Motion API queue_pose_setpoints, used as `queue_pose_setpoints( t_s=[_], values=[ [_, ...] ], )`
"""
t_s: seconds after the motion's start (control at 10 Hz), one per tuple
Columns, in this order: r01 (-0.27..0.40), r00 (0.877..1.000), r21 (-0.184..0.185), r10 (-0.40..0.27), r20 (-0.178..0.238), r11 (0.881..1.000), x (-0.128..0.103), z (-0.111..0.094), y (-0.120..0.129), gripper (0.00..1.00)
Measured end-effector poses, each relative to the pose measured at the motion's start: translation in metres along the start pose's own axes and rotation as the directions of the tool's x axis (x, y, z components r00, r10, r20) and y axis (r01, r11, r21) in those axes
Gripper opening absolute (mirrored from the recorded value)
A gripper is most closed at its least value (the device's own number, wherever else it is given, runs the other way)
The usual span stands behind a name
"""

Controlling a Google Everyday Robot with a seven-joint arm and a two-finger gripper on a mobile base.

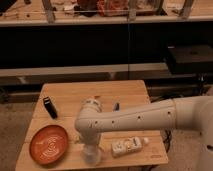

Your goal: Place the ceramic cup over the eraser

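The small white ceramic cup stands at the front edge of the wooden table. My gripper points straight down at it from the bend of the white arm, which reaches in from the right. The arm's bulky wrist hides the grip on the cup. The eraser, a small black block, lies at the back left of the table, well apart from the cup.
An orange plate lies at the front left, next to the cup. A white bottle lies to the cup's right. A white and orange object and a small dark item sit mid-table behind the arm. Shelving stands behind.
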Motion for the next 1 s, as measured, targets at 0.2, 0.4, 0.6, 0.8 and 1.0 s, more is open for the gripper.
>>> queue_pose_setpoints(
  t_s=[0.2, 0.4, 0.6, 0.8, 1.0],
  values=[
    [-0.001, 1.0, 0.0, 0.001, 0.002, 1.0, 0.001, 0.001, 0.001, 0.8],
    [0.006, 1.0, -0.005, -0.006, 0.01, 1.0, -0.006, 0.005, -0.002, 0.8],
    [0.004, 1.0, -0.007, -0.003, 0.014, 1.0, -0.008, 0.007, -0.001, 0.8],
    [0.01, 1.0, -0.007, -0.01, 0.022, 1.0, -0.012, 0.011, 0.0, 0.66],
    [0.024, 0.999, -0.005, -0.023, 0.029, 1.0, -0.015, 0.014, -0.002, 0.46]
  ],
)
